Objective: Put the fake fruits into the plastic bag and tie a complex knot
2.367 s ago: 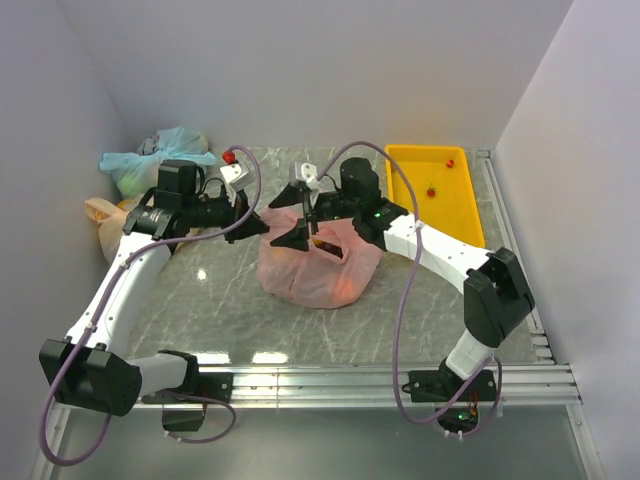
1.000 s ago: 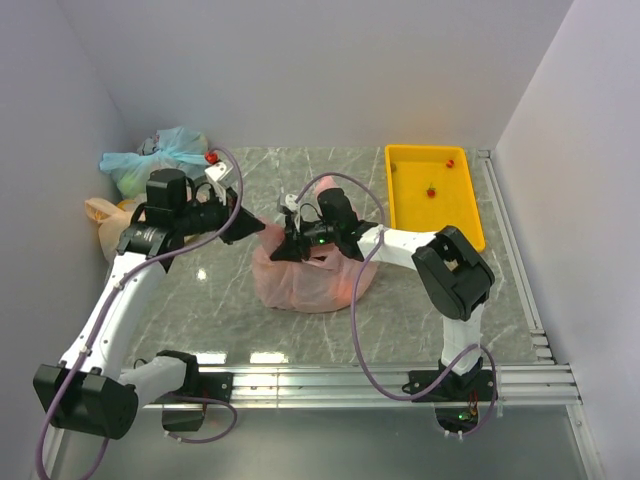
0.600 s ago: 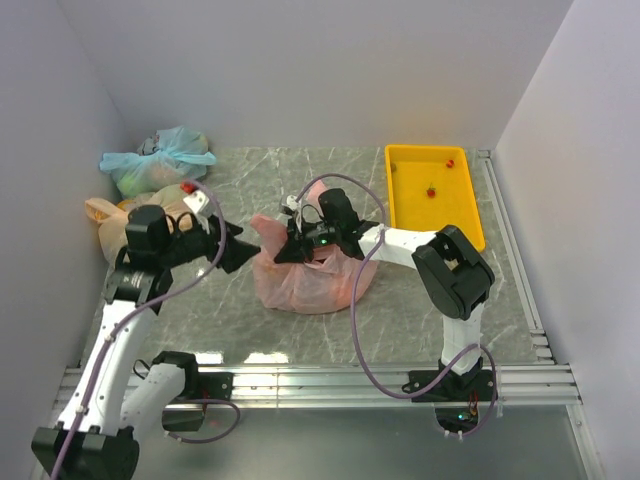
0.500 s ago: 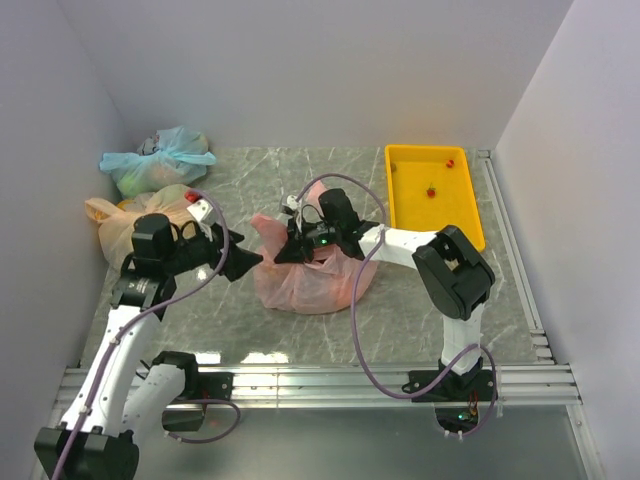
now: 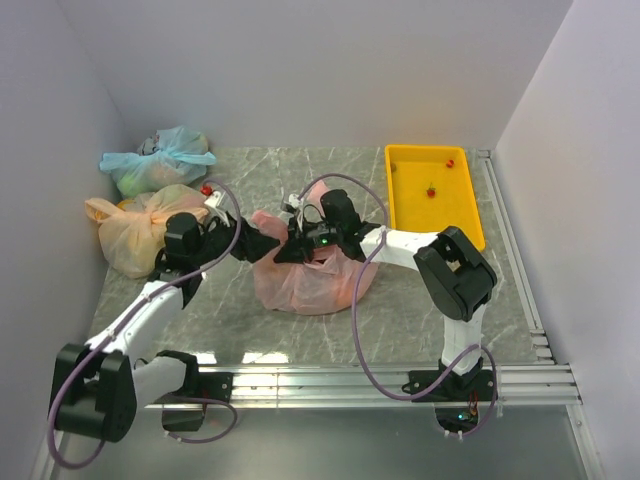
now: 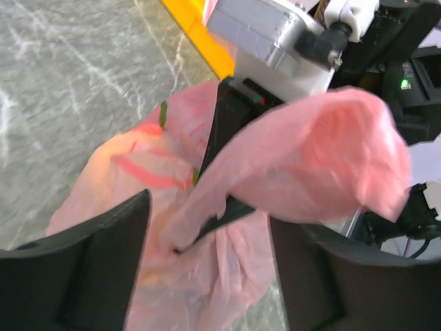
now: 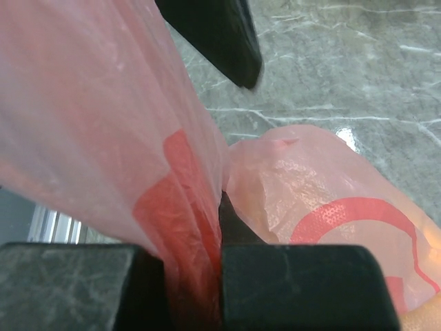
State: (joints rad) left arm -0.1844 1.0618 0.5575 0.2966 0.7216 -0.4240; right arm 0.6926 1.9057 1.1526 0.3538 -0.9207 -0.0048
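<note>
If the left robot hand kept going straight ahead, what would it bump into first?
Most likely the plastic bag. Its bunched pink handle sits right ahead of the open jaws of the left gripper, and the right gripper pinches it just beyond. How close it is is hard to judge.

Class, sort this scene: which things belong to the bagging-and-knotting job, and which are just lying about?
Job: pink bag; right gripper, pinching it; left gripper, open by it.
Lying about: blue-green bag; peach bag; yellow tray.

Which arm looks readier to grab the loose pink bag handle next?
Left. The left gripper is open around the plastic bag's loose handle, while the right gripper is shut on another part of the bag.
</note>
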